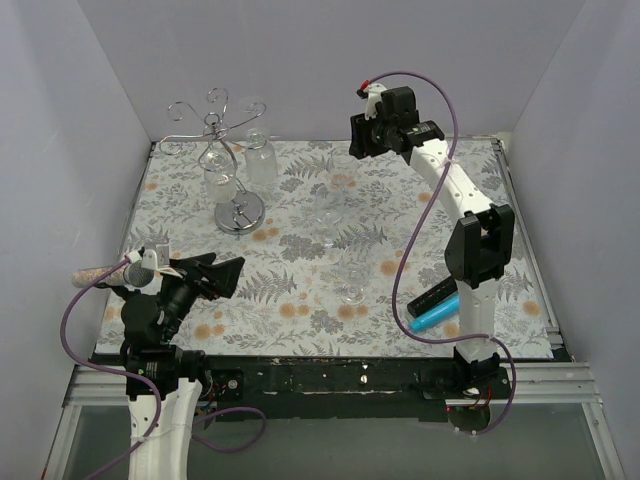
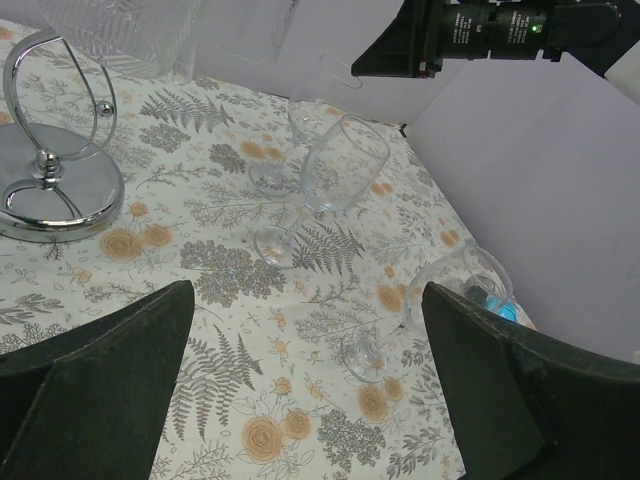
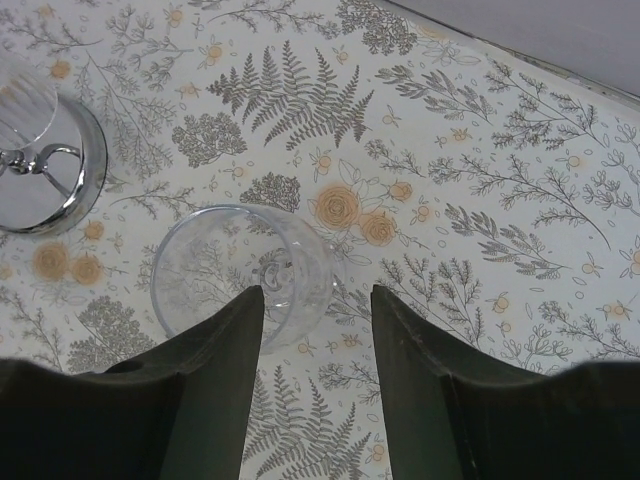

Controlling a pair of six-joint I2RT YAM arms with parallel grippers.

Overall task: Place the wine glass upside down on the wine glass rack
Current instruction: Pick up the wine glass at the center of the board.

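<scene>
Wine glass: upright on the flowered surface, near the rack's round base.
Wine glass rack: far left of the surface.
Right gripper: up over the glass rim, jaws parted, nothing held.
Left gripper: spread wide, empty, high at the near left.

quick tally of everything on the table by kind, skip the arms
wine glass rack: 1
wine glasses hung on it: 2
wine glasses on the table: 3
blue tube: 1
black bar: 1
tan cylinder: 1
total: 9
</scene>
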